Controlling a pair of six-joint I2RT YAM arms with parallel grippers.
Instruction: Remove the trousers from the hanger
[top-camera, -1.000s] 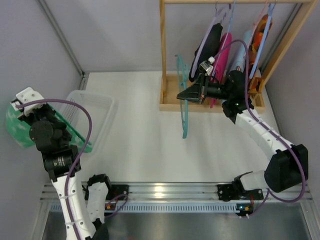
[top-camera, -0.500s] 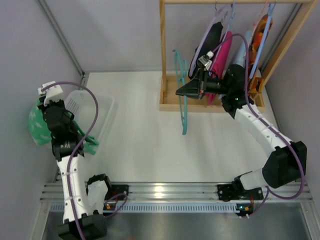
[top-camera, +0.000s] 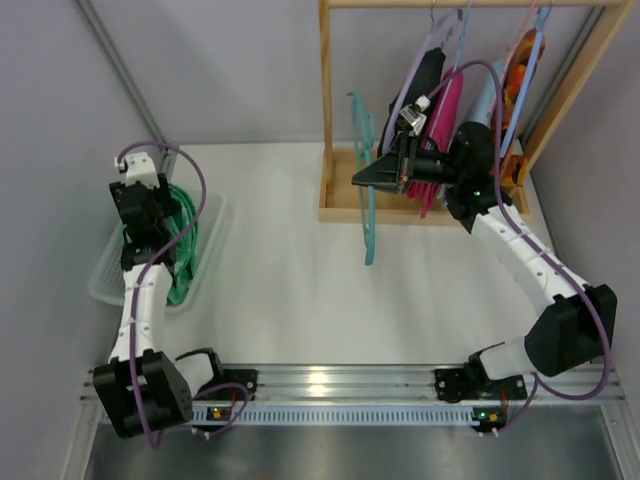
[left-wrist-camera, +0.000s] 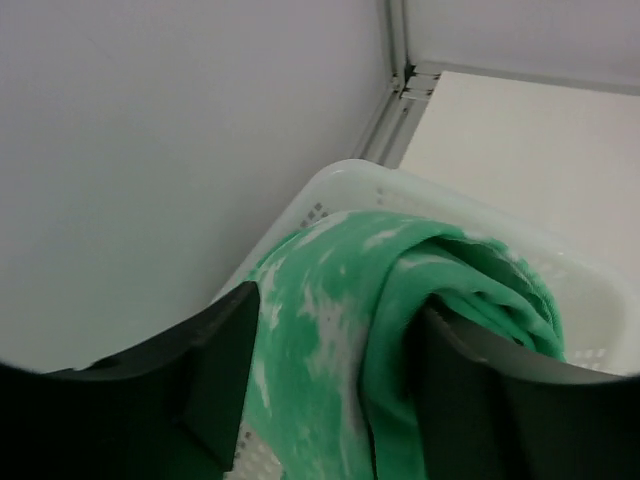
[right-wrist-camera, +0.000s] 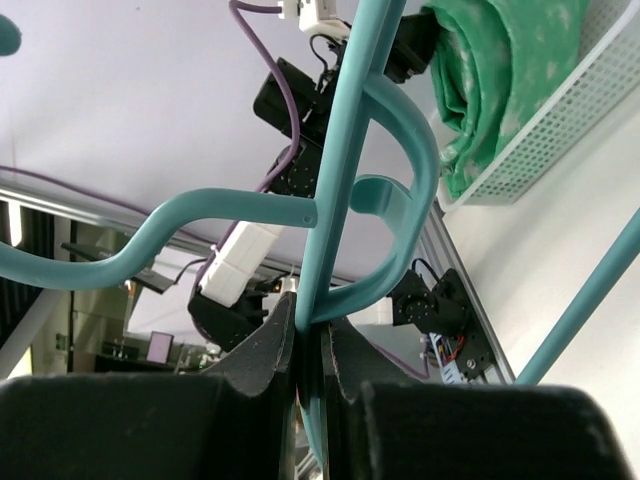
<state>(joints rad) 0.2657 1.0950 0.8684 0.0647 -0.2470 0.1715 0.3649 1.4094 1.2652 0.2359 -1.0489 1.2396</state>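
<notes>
1. Presently the mint-green trousers (top-camera: 183, 240) lie bunched in the white basket (top-camera: 105, 285) at the table's left edge.
2. The left gripper (left-wrist-camera: 335, 390) hangs over them, its fingers spread wide with cloth lying between.
3. The right gripper (right-wrist-camera: 308, 340) is pinched tight on a bare teal hanger (top-camera: 368, 225), just before the wooden rack (top-camera: 326, 100).
4. The black trousers (top-camera: 425, 80), magenta trousers (top-camera: 447, 105), light blue trousers (top-camera: 492, 85) and orange trousers (top-camera: 522, 60) hang on the rack near the table's far right corner.

We find the basket (top-camera: 212, 235) at the left, beside the wall, the patterned trousers (top-camera: 182, 245) lying in it. The rack (top-camera: 326, 110) stands back right, other trousers (top-camera: 447, 100) hanging on it, a hanger (top-camera: 367, 215) before its left post.
</notes>
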